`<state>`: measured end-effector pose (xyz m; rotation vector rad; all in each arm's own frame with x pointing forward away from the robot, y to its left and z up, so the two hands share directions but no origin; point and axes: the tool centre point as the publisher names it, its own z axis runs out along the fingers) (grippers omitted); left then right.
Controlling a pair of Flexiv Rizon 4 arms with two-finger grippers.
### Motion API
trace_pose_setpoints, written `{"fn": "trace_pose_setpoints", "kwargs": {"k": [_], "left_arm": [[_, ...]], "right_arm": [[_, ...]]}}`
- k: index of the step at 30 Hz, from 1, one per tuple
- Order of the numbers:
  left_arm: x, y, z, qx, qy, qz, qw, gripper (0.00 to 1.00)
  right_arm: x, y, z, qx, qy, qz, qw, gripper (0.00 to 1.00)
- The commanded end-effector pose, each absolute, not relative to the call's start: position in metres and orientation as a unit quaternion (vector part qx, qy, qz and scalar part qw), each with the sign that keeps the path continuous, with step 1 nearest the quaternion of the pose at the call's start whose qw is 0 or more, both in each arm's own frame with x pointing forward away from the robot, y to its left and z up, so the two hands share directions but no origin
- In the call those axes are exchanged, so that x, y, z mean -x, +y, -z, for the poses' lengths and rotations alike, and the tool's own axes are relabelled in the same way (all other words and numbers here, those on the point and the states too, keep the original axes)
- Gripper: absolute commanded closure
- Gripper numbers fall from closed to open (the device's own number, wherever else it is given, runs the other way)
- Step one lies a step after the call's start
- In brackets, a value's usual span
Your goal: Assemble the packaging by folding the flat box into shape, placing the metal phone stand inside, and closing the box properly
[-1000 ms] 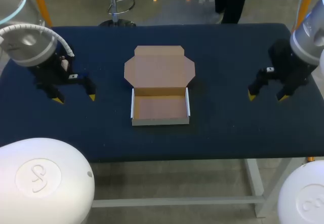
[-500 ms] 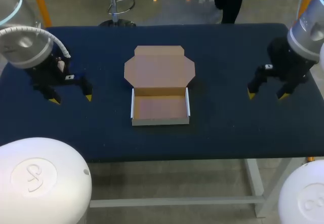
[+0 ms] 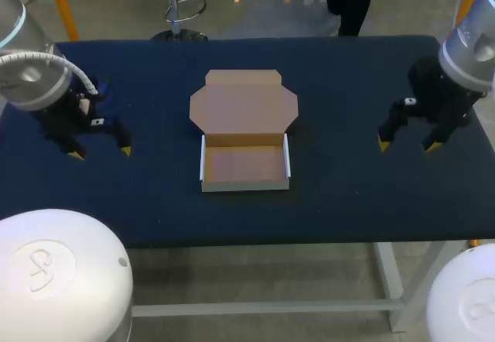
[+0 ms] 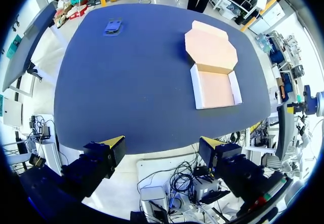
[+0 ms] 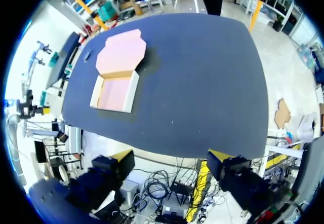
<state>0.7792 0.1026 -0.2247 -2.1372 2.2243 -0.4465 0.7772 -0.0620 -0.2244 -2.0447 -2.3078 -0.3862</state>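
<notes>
The cardboard box (image 3: 244,168) lies in the middle of the table, folded into a shallow tray with white outer walls. Its lid (image 3: 244,104) lies open and flat behind it. The tray is empty. In the left wrist view a small blue-grey phone stand (image 4: 112,26) rests near the far table corner, well away from the box (image 4: 216,88). The right wrist view shows the stand (image 5: 87,56) beyond the box (image 5: 114,92). My left gripper (image 3: 100,154) hovers open over the table's left side. My right gripper (image 3: 407,147) hovers open over the right side. Neither holds anything.
The dark blue table (image 3: 340,195) carries only the box and the stand. My left arm covers most of the stand in the head view. The table's front edge runs just below both grippers in the wrist views.
My left gripper has drifted further left and slightly toward the front edge. The right gripper and the box have stayed where they were.
</notes>
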Motion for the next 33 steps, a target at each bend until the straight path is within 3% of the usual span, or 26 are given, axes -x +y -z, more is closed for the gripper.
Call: {"fn": "trace_pose_setpoints", "kwargs": {"k": [1,33], "left_arm": [[-0.794,0.102,0.239,0.694,0.709,0.127,0.015,0.0],[-0.855,0.147,0.317,0.707,0.7,0.099,0.009,0.0]], "right_arm": [[-0.777,-0.062,0.223,0.658,-0.743,0.122,0.018,0.0],[-0.777,-0.062,0.223,0.658,-0.743,0.122,0.018,0.0]]}}
